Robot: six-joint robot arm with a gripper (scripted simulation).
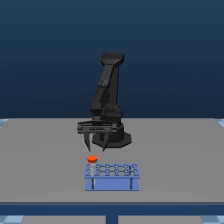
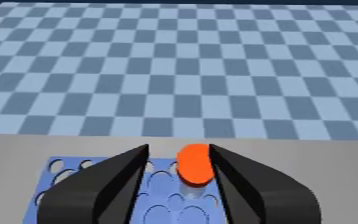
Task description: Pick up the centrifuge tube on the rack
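- The rack [image 1: 112,177] is sitting at the desk's [image 1: 45,160] near edge.
- The tube [image 1: 92,160] is standing in its corner hole on the exterior view's left (probably light, slick; best gripped under the cap).
- The pincer [image 1: 96,149] is hanging open above it.

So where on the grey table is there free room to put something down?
The table is bare on both sides of the rack, towards the exterior view's left and right edges. It is crowded in the middle: the tool hangs open just above the centrifuge tube at the rack's corner, with the arm base behind.
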